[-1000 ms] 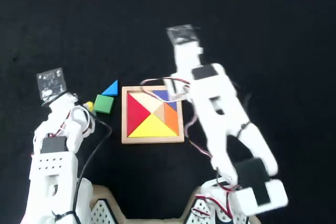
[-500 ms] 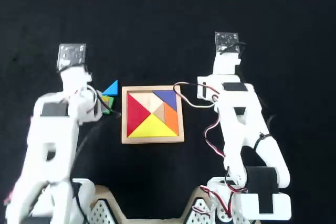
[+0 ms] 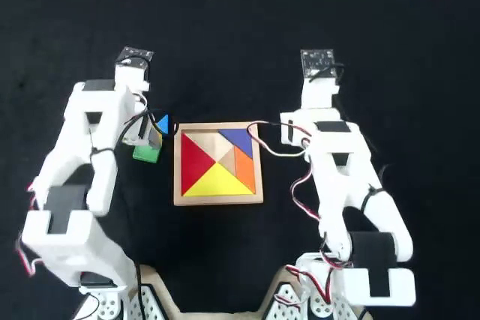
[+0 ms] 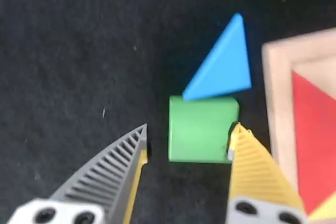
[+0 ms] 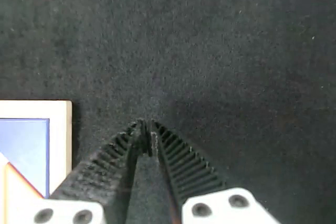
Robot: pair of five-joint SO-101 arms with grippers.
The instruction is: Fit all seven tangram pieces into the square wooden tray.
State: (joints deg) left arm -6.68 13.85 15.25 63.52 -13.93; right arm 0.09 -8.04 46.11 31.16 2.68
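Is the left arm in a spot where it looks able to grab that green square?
Probably yes. The left gripper is open with a finger on either side of the green square, nothing between. The blue triangle touches one edge and the wooden tray sits close, so closing might nudge them.

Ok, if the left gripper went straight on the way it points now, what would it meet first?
Probably the green square: the open left gripper has it between its fingertips, with the blue triangle just beyond it. How high the tips sit above the cloth is unclear.
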